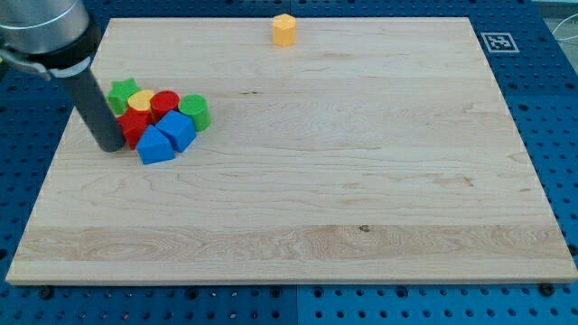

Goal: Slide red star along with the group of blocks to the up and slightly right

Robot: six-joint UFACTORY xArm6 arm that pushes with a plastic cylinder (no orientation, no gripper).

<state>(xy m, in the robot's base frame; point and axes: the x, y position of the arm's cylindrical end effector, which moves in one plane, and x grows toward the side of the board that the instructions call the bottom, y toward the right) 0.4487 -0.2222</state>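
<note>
A tight group of blocks sits at the view's upper left of the wooden board (298,181). It holds a red star (132,126), a green star (123,93), a yellow round block (140,100), a red cylinder (164,104), a green cylinder (195,111) and two blue blocks (155,144) (179,129). My tip (111,147) rests on the board just left of the red star and the lower blue block, close to or touching them. The rod hides part of the red star.
A lone yellow hexagonal block (284,29) stands near the board's top edge, at the middle. The board's left edge (54,158) runs close to the tip. A fiducial marker (498,41) sits off the top right corner.
</note>
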